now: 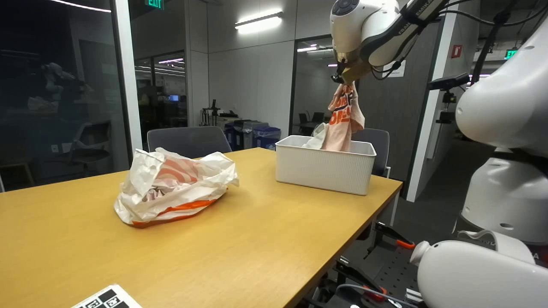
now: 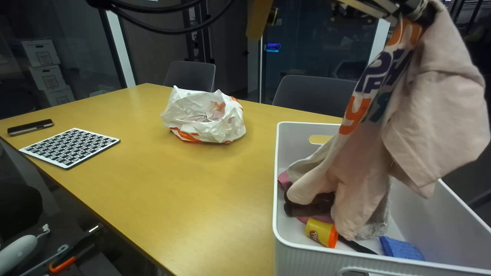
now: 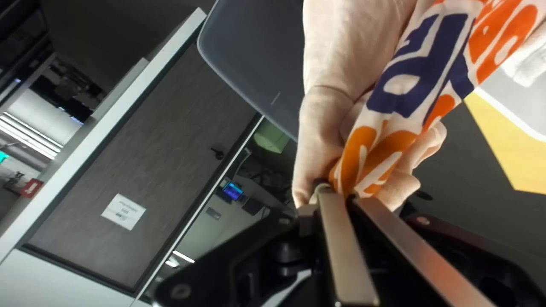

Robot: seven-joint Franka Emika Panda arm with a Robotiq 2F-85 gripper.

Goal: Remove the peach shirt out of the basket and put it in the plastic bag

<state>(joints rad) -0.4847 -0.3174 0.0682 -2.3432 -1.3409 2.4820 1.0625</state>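
Near dark glass (image 1: 43, 38) stands a yellow table (image 1: 239, 222); the pincer (image 3: 338, 194) grips the shirt (image 1: 342, 117).

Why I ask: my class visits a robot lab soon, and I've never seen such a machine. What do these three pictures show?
The machine is a white robot arm. Two pictures come from cameras outside it, viewing the scene from different places. The third comes from a camera on its wrist, so the metal fingers look large and the room looks tilted.

On the yellow table stand a white basket and a crumpled white plastic bag. A black-and-white patterned board and a slim dark object, which I can't identify, lie there too.

The fingers are closed on a peach shirt with orange and purple print. It hangs from them, its lower folds inside the basket near a yellow tub, so it isn't fully out yet.
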